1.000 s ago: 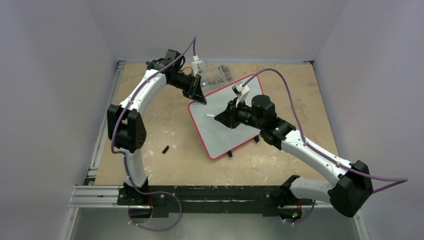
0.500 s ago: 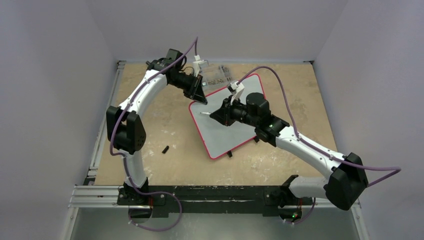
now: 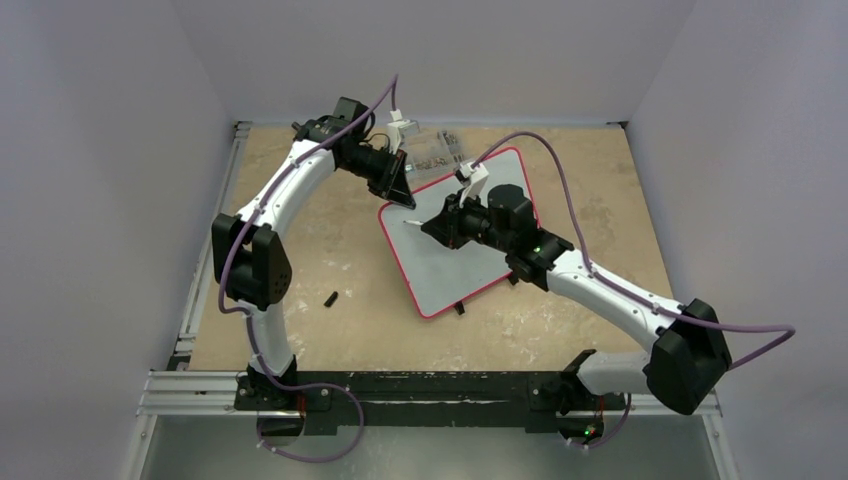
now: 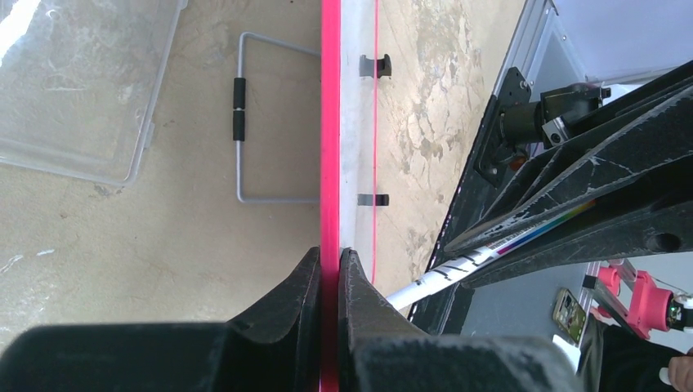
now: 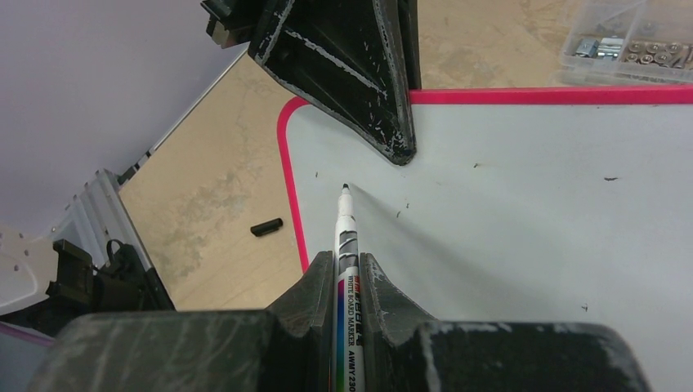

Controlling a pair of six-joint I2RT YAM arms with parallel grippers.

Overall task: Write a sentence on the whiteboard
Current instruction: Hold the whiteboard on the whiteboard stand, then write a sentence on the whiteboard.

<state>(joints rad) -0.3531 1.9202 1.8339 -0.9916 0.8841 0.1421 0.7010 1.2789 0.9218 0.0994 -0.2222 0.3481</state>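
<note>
Soft, even light casts faint shadows; wrist views look sharp mid-frame, perhaps slightly blurred at the near edge.

Left fingers [image 4: 286, 306] and right fingers [image 5: 315, 298] both clamped.

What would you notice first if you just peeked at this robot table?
A flat white whiteboard with a pink-red frame lies slanted in the middle of the tan table. The right gripper is shut on a white whiteboard marker with rainbow stripes, its black tip aimed at the board near its left corner. Beside that corner the left gripper pinches the frame. A small black cap lies alone to the board's left.
</note>
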